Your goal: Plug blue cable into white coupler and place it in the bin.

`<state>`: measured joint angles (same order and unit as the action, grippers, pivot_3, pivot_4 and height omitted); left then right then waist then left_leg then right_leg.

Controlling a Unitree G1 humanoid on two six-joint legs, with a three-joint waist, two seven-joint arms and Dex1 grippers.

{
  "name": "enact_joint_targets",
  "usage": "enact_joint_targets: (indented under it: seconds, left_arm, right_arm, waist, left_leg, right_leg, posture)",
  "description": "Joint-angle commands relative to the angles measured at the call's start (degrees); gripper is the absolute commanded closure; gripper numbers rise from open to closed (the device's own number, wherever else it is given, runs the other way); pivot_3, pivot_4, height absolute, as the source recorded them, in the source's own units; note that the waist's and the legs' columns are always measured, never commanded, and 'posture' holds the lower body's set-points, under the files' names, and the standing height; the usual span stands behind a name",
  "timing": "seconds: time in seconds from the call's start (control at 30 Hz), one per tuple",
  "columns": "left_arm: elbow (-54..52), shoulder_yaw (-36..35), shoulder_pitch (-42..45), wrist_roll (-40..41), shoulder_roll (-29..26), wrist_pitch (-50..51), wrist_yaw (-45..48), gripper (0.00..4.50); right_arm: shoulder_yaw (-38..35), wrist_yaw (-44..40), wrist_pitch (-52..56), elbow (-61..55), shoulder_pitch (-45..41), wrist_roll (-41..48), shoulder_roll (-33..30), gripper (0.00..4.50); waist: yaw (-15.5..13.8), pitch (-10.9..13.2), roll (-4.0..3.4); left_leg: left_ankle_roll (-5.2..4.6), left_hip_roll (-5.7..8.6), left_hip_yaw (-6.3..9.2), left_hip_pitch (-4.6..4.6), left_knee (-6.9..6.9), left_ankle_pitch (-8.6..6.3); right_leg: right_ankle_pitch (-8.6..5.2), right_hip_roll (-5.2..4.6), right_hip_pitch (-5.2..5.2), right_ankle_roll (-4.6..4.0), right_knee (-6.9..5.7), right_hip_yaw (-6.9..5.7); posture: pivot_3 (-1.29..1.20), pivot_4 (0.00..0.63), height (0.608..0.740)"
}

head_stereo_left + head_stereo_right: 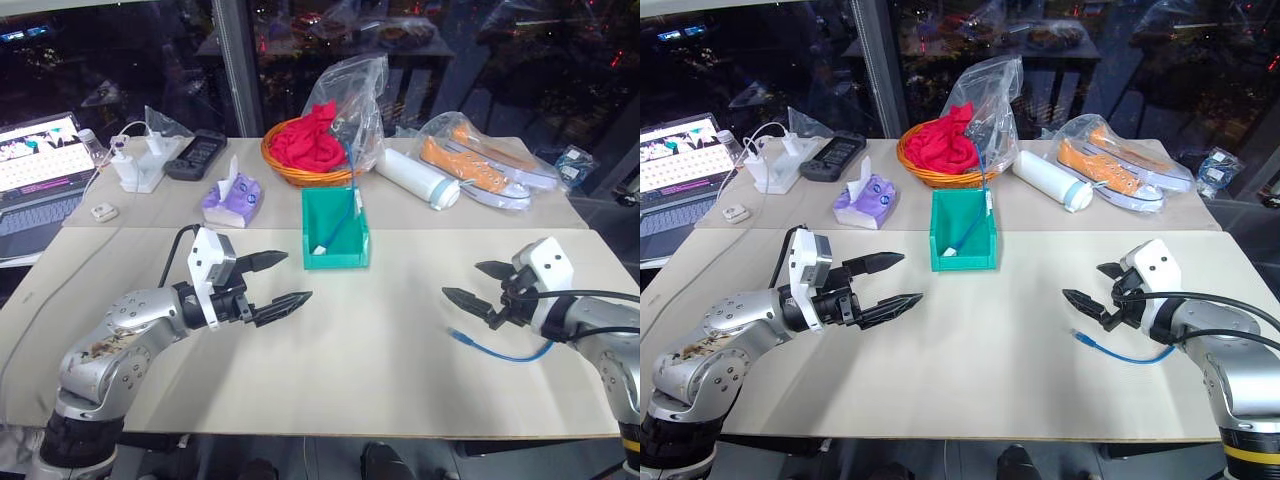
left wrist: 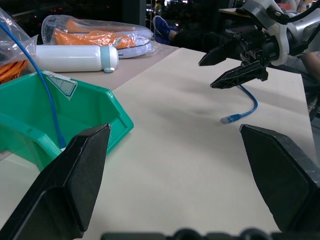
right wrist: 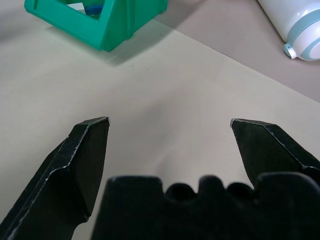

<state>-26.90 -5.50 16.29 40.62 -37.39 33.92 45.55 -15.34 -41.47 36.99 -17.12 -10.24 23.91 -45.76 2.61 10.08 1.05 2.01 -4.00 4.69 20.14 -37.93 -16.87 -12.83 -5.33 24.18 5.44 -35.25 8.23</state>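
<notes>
The left gripper (image 1: 275, 281) hovers over the table (image 1: 360, 370) at the lower left of the head view, its two black fingers spread wide apart and holding nothing. The right gripper (image 1: 478, 284) hangs at the lower right — fingers likewise wide apart, empty, pointing toward the middle of the frame.

Just below and beside the right gripper a blue cable (image 1: 500, 350) lies on the table in a shallow curve, its small plug end toward the centre of the frame; the gripper does not touch it. In the left wrist view this cable (image 2: 245, 109) trails out from under the right gripper's fingers.

Above centre stands the bin (image 1: 335, 232), green, open at the top. A second blue cable (image 1: 350, 196) stands up out of it and leans on its rim, with something small and white at its lower end on the bin's floor — whether that is the coupler I cannot tell.

Behind the bin sit an orange basket (image 1: 290, 168) with red cloth, a white bottle (image 1: 417, 178) on its side, and bagged shoes (image 1: 490, 165) at upper right. At upper left are a tissue pack (image 1: 232, 199), a charger (image 1: 135, 165) and a laptop (image 1: 35, 170).
</notes>
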Motion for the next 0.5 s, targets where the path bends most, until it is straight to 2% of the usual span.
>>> enact_joint_targets:
  seconds: [0.03,0.13,0.2,0.5]
  left_arm:
    - [-1.80,-0.67,0.33,1.43,-1.35,0.97,1.18,0.03]
    - [-2.95,0.36,-0.68,1.79,-4.63,2.46,4.74,0.03]
    - [-3.03,0.46,-1.03,1.97,-5.31,2.55,5.38,0.03]
    - [-3.76,0.28,-1.33,2.39,-4.81,2.68,4.36,0.03]
  right_arm:
    - [-1.96,-4.22,1.32,-1.95,0.55,1.22,-5.29,0.00]
    - [-0.71,-13.40,1.35,-1.62,5.15,-1.41,-16.96,0.00]
    - [-0.26,-16.00,0.35,-1.84,7.30,-1.25,-20.06,0.00]
    - [6.84,-16.06,-2.25,1.60,7.78,-6.97,-21.14,0.00]
  waist:
    - [-0.02,0.01,-0.02]
    - [-0.21,0.08,-0.18]
    - [-0.18,0.05,-0.11]
    - [0.02,0.03,-0.01]
  left_leg:
    - [0.00,0.00,0.00,0.00,0.00,0.00]
    - [-0.01,0.05,0.00,0.07,-0.02,0.00]
    - [-0.08,0.04,0.01,0.06,0.00,-0.04]
    - [-0.06,0.04,0.02,0.04,0.00,-0.04]
  right_leg:
    - [0.00,0.00,0.00,0.00,0.00,0.00]
    - [0.01,-0.07,0.04,0.03,0.04,-0.02]
    - [0.01,-0.08,0.01,0.03,0.12,-0.07]
    - [0.02,-0.07,-0.02,0.03,0.13,-0.07]
  posture:
    - [0.00,0.150,0.722]
    - [0.00,0.150,0.722]
    - [0.00,0.150,0.722]
    - [0.00,0.150,0.722]
